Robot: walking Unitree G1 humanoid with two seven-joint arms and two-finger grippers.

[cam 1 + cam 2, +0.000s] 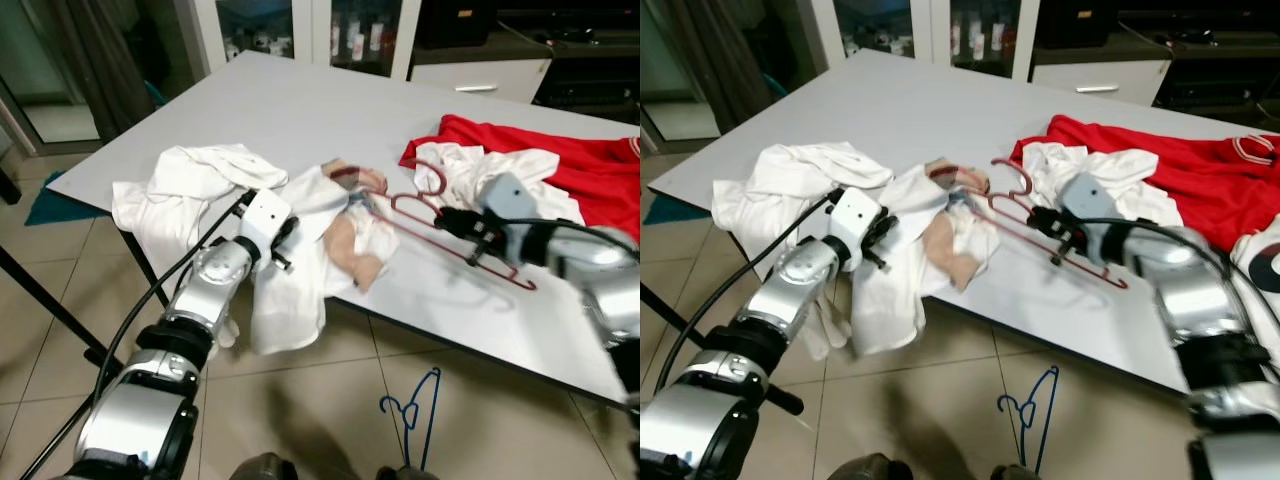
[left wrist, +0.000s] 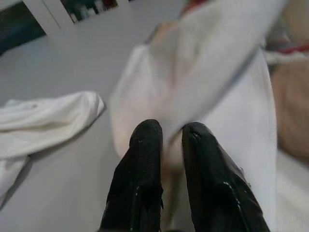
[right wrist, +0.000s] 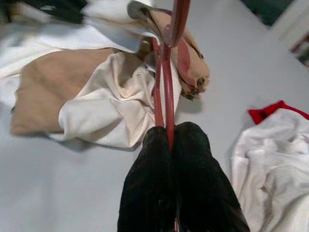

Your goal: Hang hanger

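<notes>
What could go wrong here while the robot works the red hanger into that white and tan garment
1. The right gripper pinches the red hanger only by its thin wire, so it may twist or slip as it is pushed.
2. The white and tan garment, held by the left gripper, droops over the table edge and could slide off.
3. The hanger's hook is near the white cloth on the red garment and might snag it.

White table (image 1: pixel 300 110) as landmark. Red hanger (image 1: pixel 455 245) is held above it near front edge, right gripper (image 1: pixel 452 222) closed on its wire. White-and-tan garment (image 1: pixel 345 235) drapes over table's front edge, left gripper (image 1: pixel 285 240) against it (finger gap hidden). Red cloth (image 1: pixel 590 165) at table's far right. Blue hanger (image 1: pixel 415 415) on floor below table.
</notes>
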